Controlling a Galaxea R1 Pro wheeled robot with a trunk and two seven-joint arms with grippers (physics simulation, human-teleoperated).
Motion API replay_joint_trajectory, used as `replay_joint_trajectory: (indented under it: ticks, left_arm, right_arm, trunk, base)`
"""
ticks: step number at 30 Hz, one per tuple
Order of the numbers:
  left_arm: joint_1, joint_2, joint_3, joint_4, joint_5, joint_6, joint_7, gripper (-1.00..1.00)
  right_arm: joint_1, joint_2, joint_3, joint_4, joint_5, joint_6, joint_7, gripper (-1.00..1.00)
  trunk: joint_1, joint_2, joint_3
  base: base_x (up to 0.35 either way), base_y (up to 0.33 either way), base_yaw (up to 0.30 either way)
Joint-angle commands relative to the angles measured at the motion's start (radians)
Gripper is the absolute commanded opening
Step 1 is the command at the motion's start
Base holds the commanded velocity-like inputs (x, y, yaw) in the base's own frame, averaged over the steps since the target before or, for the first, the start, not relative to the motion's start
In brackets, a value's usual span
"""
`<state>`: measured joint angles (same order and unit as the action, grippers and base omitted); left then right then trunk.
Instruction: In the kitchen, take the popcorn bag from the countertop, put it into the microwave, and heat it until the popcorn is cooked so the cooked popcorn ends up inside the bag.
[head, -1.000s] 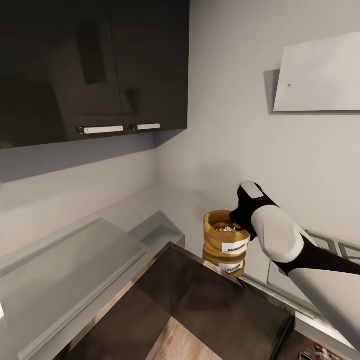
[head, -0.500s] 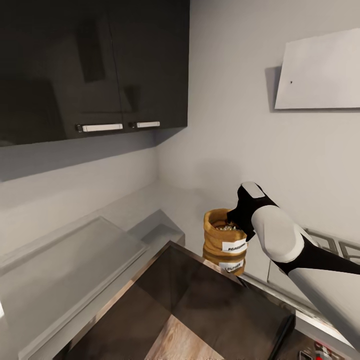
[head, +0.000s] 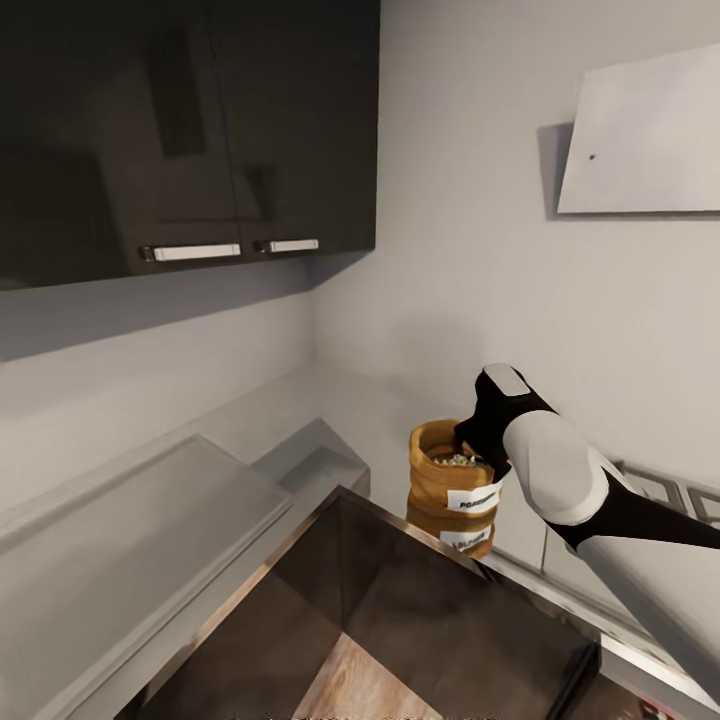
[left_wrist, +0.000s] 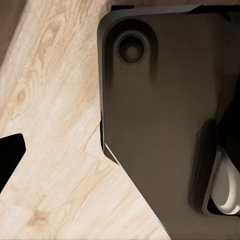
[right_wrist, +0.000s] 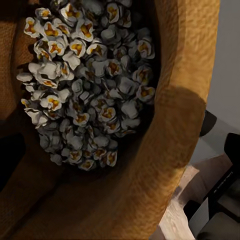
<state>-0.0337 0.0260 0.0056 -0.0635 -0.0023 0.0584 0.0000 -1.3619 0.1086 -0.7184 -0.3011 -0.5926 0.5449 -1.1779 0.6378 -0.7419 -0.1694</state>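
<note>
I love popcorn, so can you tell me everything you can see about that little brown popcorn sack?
The small tan-brown paper popcorn bag stands upright on the shiny grey steel countertop, which mirrors its underside. Its top is open with a rolled rim, and a white label sits on its front. Inside lies a heap of pale, puffy popcorn with yellow-orange centres. The robot's black right gripper reaches over the rim at the bag's right side; whether it pinches the rim is hidden.

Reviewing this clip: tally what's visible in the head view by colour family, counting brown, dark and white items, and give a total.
Brown: 1, the squat tan-brown paper popcorn bag with white label, open and showing pale popped bits.
Dark: 1, the glossy black wall cabinet with two silver handles.
White: 2, the robot's white right arm reaching the bag's rim, and the flat white wall panel.
Total: 4.
</note>
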Motion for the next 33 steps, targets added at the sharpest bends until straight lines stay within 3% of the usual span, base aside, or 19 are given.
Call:
replay_joint_trajectory:
  ticks: [1,9,28,33]
  left_arm:
    - [0.000,0.000,0.001,-0.002,0.000,0.006,0.000,1.00]
    - [0.000,0.000,0.001,-0.002,0.000,0.006,0.000,1.00]
    - [0.000,0.000,0.001,-0.002,0.000,0.006,0.000,1.00]
    - [0.000,0.000,0.001,-0.002,-0.001,0.006,0.000,1.00]
  right_arm:
    - [0.000,0.000,0.002,-0.003,-0.006,0.009,-0.006,1.00]
    - [0.000,0.000,0.002,-0.001,-0.005,0.009,-0.056,1.00]
    - [0.002,-0.001,0.001,0.020,-0.004,0.002,-0.075,1.00]
    - [0.004,-0.004,-0.001,0.022,-0.003,-0.065,-0.130,1.00]
  trunk:
    - [0.000,-0.001,-0.003]
    - [0.000,-0.001,-0.016]
    - [0.000,-0.001,-0.040]
    - [0.000,-0.001,-0.041]
  base:
    - [0.003,0.000,0.000]
    - [0.000,0.000,0.000]
    - [0.000,0.000,0.000]
    - [0.000,0.000,0.000]
